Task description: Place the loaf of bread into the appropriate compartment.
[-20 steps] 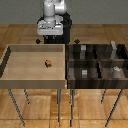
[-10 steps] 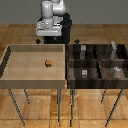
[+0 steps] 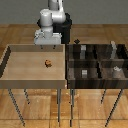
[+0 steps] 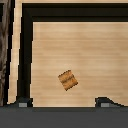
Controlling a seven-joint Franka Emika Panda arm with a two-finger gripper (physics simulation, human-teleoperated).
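Note:
The loaf of bread (image 3: pixel 48 63) is a tiny orange-brown lump lying near the middle of the light tan tray (image 3: pixel 20 75). It also shows in the wrist view (image 4: pixel 67 80) on the tray floor. My gripper (image 3: pixel 48 46) hangs above the tray's far side, behind and above the loaf, open and empty. Its two fingertips (image 4: pixel 22 103) frame the loaf in the wrist view without touching it. The dark wooden bin (image 3: pixel 70 75) stands on the exterior view's right. Its near-left quarter (image 3: pixel 80 81) holds a small low grey block (image 3: pixel 84 73).
The tray has raised walls all round (image 3: pixel 64 65), next to the bin's wall. Tall grey boxes (image 3: pixel 83 50) stand in the bin's far quarters. A small pale object (image 3: pixel 116 70) sits in the near-right quarter. Both stand on thin legs above a wooden floor.
The gripper has come down slightly over the tray's far side. The loaf has not moved.

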